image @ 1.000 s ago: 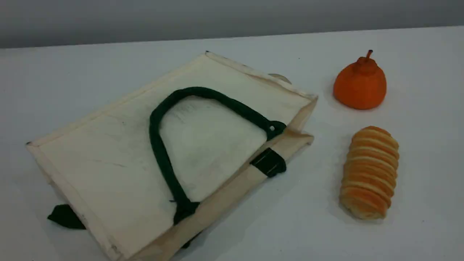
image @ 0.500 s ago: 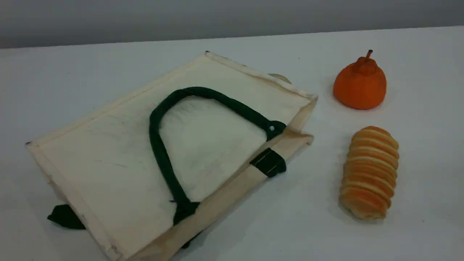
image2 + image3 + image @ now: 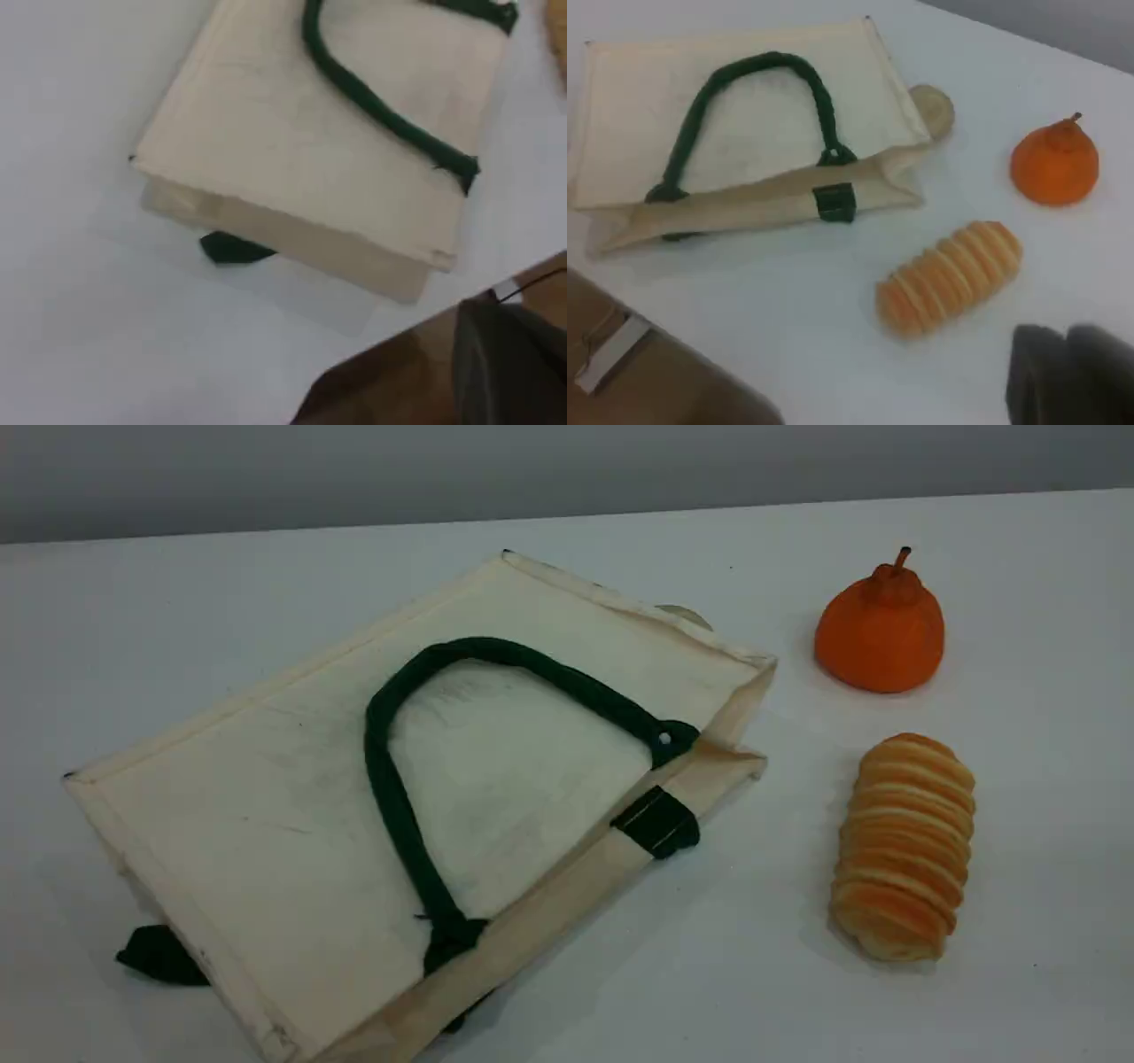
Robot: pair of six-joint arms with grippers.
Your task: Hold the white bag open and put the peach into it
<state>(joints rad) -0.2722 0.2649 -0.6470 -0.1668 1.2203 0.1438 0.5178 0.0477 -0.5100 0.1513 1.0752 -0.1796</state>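
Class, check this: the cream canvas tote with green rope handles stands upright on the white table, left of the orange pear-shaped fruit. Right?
Not quite. The cream canvas tote lies flat, as the scene view shows. It is left of the orange pear-shaped fruit on the white table.

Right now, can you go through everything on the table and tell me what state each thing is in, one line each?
Cream-white canvas tote bag with dark green rope handles: lying flat, mouth nearly closed, upper handle draped on top.
Orange stemmed pear-shaped fruit: upright, stem up, untouched.
Ridged golden bread roll: lying on its side, untouched.
Beige ball: beside the bag's far edge, partly hidden.
Left hand: shut, empty.
Right hand: shut, empty.
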